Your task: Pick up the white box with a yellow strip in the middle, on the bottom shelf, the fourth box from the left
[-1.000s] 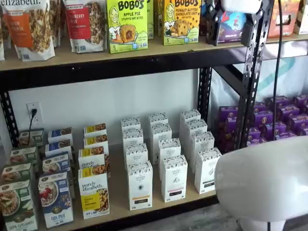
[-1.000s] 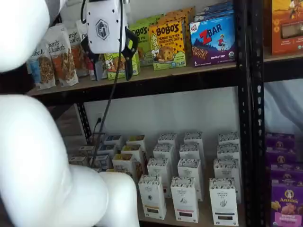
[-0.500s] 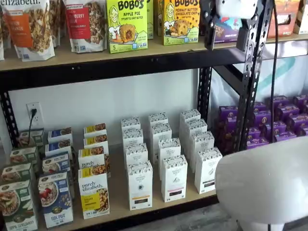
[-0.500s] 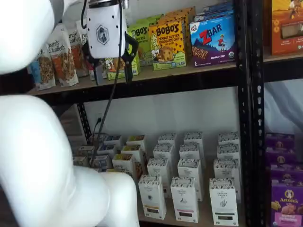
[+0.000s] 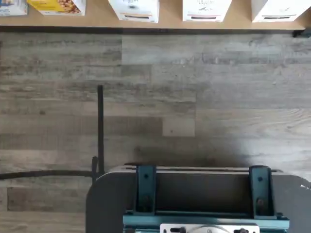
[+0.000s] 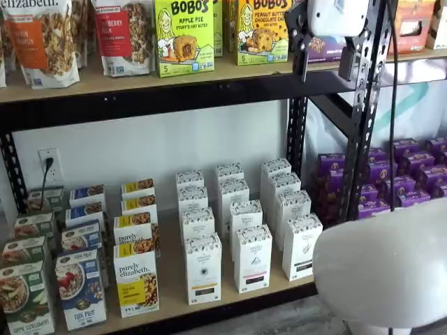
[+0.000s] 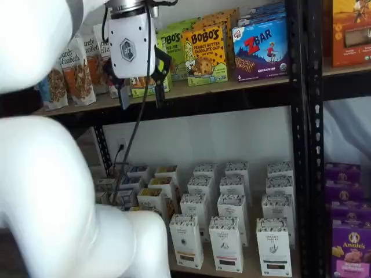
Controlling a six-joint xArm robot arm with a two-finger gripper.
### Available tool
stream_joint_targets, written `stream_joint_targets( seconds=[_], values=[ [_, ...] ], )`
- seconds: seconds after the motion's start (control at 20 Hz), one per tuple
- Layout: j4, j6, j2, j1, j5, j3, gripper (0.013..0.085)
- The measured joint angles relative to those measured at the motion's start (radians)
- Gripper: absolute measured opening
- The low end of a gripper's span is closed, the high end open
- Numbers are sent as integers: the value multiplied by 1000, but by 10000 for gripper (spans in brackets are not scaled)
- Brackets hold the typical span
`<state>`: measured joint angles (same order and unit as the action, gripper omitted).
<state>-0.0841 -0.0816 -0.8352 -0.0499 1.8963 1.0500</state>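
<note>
The white box (image 6: 203,269) with a yellow-orange strip low on its front stands at the front of the bottom shelf (image 6: 174,296), leftmost of the white cartons. In the wrist view its lower front (image 5: 133,7) shows at the shelf's edge. In a shelf view it is the front left carton (image 7: 186,240); its strip colour is unclear there. My gripper (image 6: 323,66) hangs high up by the upper shelf, far above the box, also seen in a shelf view (image 7: 141,95). Its two black fingers stand apart, open and empty.
Alike white cartons with black strips (image 6: 252,258) stand to the box's right and behind it. A "purely elizabeth" box (image 6: 136,283) stands to its left. A black upright (image 6: 363,125) is beside the gripper. The arm's white body (image 7: 46,191) fills the foreground. A dark mount with teal brackets (image 5: 199,199) lies over grey floor.
The gripper has come down a little in front of the upper shelf, so more of its fingers show. The boxes have not moved.
</note>
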Motion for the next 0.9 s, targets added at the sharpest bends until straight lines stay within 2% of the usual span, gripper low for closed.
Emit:
stream_joint_targets(
  seconds=[0.8,0.9],
  values=[
    [58,-96,-16,-116,-141,-127,850],
    [71,-115,-36,-138,-196,-170,850]
  ],
)
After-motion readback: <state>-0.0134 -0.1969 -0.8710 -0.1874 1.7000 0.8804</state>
